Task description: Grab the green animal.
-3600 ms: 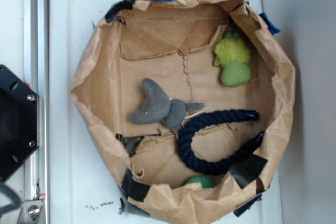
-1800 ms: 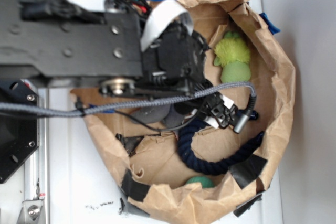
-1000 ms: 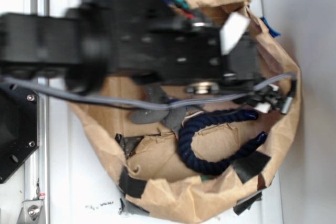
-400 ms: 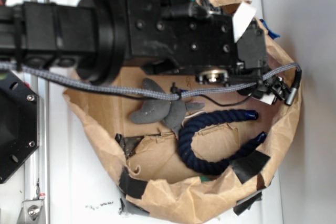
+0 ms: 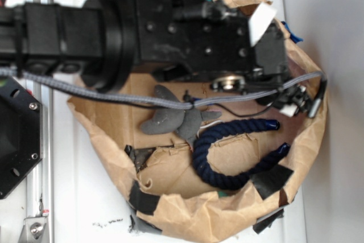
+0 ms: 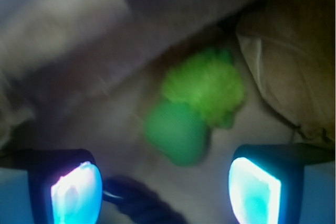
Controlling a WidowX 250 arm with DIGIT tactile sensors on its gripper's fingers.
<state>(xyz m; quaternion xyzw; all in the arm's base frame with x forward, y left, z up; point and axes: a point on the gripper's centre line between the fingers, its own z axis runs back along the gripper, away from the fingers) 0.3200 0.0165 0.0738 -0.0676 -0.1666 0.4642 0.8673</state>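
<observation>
The green animal (image 6: 197,108) shows only in the wrist view: a shaggy lime tuft joined to a smooth green body, lying on the brown paper floor close to the paper wall. My gripper (image 6: 165,187) is open and empty, its two glowing pads (image 6: 76,192) wide apart, with the toy ahead of them and apart from both. In the exterior view the black arm (image 5: 187,32) covers the upper right of the paper basket (image 5: 114,135), and the toy is hidden beneath it.
A grey plush shark (image 5: 170,118) lies mid-basket. A dark blue rope (image 5: 227,157) curls at the lower right; its end shows near the left pad in the wrist view (image 6: 136,203). The crumpled paper wall (image 6: 283,61) rises right of the toy.
The arm swung in from the left over the basket and now covers the green toy's corner. Since 0.4 s ago it has barely shifted.
</observation>
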